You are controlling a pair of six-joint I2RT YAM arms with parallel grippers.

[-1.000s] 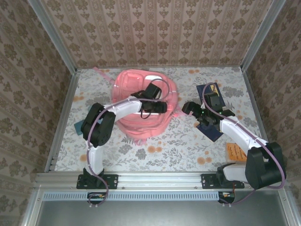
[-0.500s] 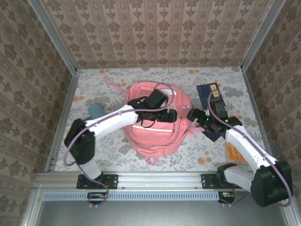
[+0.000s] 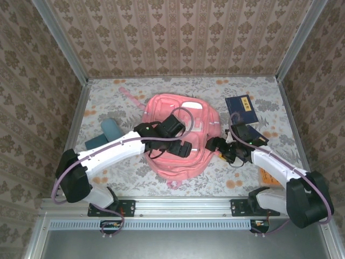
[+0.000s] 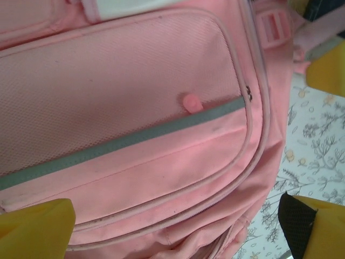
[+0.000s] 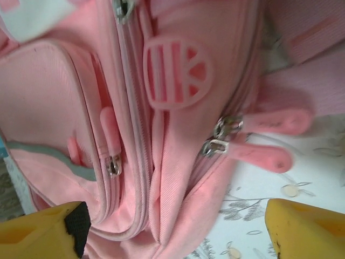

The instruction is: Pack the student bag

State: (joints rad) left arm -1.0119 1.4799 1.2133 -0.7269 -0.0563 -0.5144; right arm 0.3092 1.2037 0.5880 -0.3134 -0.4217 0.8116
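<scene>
Right wrist: R jaws are gaping wide over bag's (image 5: pixel 178 178) zip pulls (image 5: pixel 264 155), L jaws wide too; shutting off-line is prob. grabbing fabric.

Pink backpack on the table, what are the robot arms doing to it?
Two robot arms are at the pink backpack lying on the table. The left gripper hovers over its front pocket, jaws wide open. The right gripper faces the zipper pulls on its side, jaws open too. The dark blue book and teal pencil case lie outside it, not packed yet.
</scene>
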